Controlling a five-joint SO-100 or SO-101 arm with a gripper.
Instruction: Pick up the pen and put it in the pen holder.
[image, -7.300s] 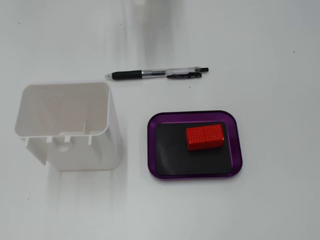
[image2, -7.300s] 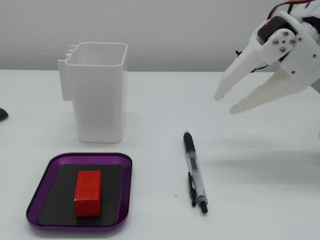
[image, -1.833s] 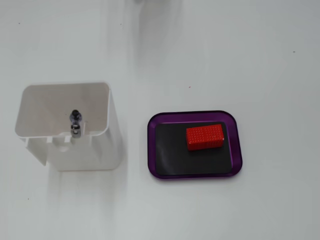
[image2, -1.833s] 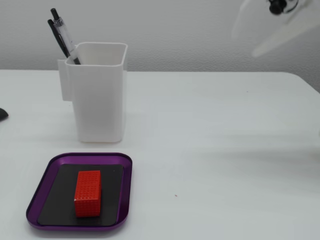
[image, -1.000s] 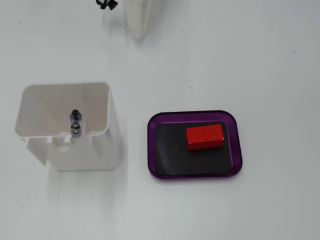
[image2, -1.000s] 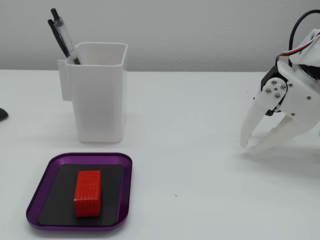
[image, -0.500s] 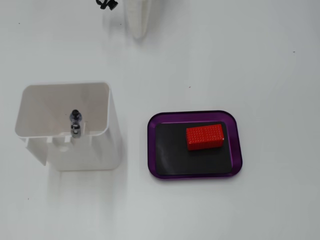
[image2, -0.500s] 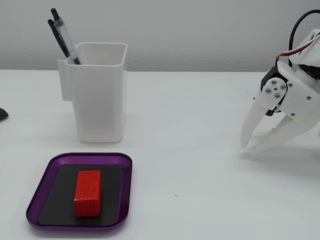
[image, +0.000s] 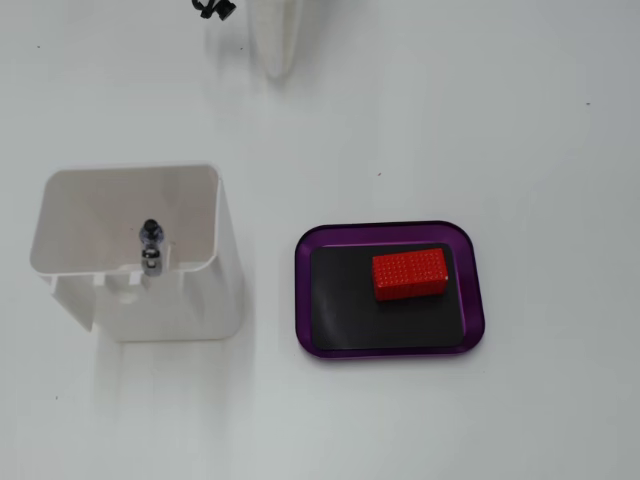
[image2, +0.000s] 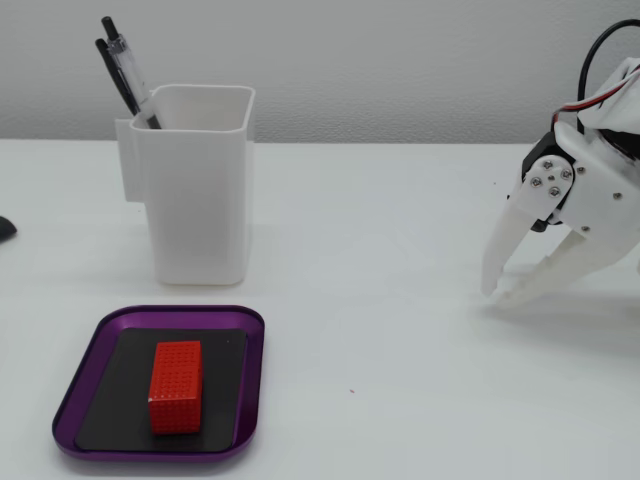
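A white pen holder (image2: 200, 190) stands on the white table, at the left in both fixed views (image: 130, 250). A pen (image2: 128, 68) with a clear barrel and black tip leans in its main compartment; a second dark tip shows just beside it. From above the pen (image: 150, 245) shows end-on. My white gripper (image2: 497, 293) rests tip-down on the table far to the right of the holder, its fingertips together and nothing between them. In the view from above only its tip (image: 277, 68) shows at the top edge.
A purple tray (image2: 80, 400) with a black mat holds a red block (image2: 176, 386) in front of the holder; from above the tray (image: 478, 300) lies to the holder's right. A small dark object (image2: 5, 228) lies at the left edge.
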